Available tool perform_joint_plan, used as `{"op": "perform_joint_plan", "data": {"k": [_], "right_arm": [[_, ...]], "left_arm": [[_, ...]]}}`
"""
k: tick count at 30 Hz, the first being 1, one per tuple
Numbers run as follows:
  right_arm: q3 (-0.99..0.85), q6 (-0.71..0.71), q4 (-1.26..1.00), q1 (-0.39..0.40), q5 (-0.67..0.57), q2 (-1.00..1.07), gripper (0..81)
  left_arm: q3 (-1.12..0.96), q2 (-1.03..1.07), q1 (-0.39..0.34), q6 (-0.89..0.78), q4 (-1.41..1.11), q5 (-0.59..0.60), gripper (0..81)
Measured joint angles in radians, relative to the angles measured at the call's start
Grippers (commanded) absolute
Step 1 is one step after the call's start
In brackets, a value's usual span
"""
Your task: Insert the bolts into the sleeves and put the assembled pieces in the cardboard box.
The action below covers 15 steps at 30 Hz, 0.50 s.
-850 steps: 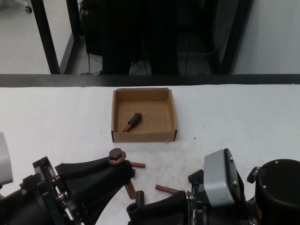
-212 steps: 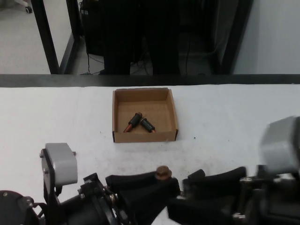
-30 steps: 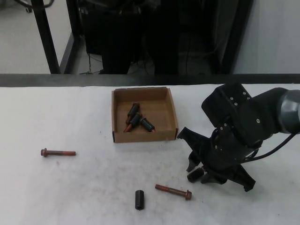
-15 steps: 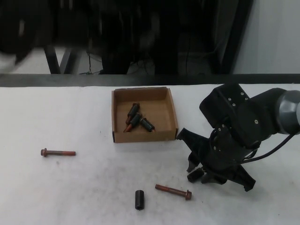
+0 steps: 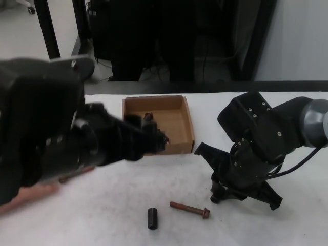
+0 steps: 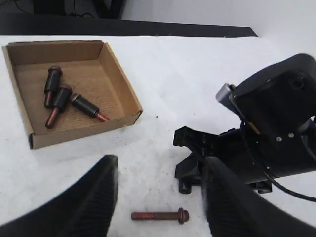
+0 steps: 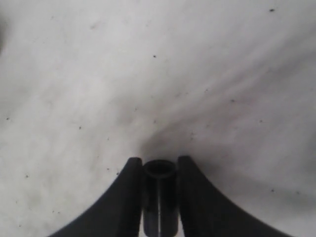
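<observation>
The cardboard box (image 5: 177, 120) (image 6: 118, 94) holds three assembled bolt-and-sleeve pieces (image 6: 59, 96). My right gripper (image 7: 158, 164) is shut on a black sleeve (image 7: 159, 197), held flat against the white bench; in the high view it (image 5: 220, 193) points down at the bench, right of the box. A loose rusty bolt (image 5: 189, 209) (image 6: 160, 216) lies just left of it. Another black sleeve (image 5: 152, 218) lies further left. My left gripper (image 6: 160, 160) (image 5: 156, 137) hangs open above the bench near the box's front, holding nothing.
The left arm (image 5: 46, 128) looms large across the left of the high view, hiding the bench there. The right arm (image 5: 261, 138) (image 6: 276, 123) bulks over the bench right of the box. The black bench edge (image 5: 230, 86) runs behind the box.
The left arm has moved down from the top left of the high view, covering the bolt that lay at the left. The right gripper has settled lower around its sleeve.
</observation>
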Motion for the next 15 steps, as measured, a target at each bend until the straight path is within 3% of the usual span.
{"op": "perform_joint_plan", "data": {"k": [5, 10, 15], "right_arm": [[0.0, -0.03, 0.0, 0.012, 0.015, 0.0, 0.2], [0.0, -0.177, -0.002, 0.02, 0.01, -0.003, 0.2], [0.002, -0.263, 0.014, 0.044, 0.052, -0.047, 0.2]], "left_arm": [[0.005, 0.0, 0.0, 0.009, 0.073, 0.009, 48.9], [0.005, -0.002, 0.0, 0.129, 0.176, 0.059, 48.4], [0.005, -0.002, 0.0, 0.304, 0.256, 0.075, 39.4]]}}
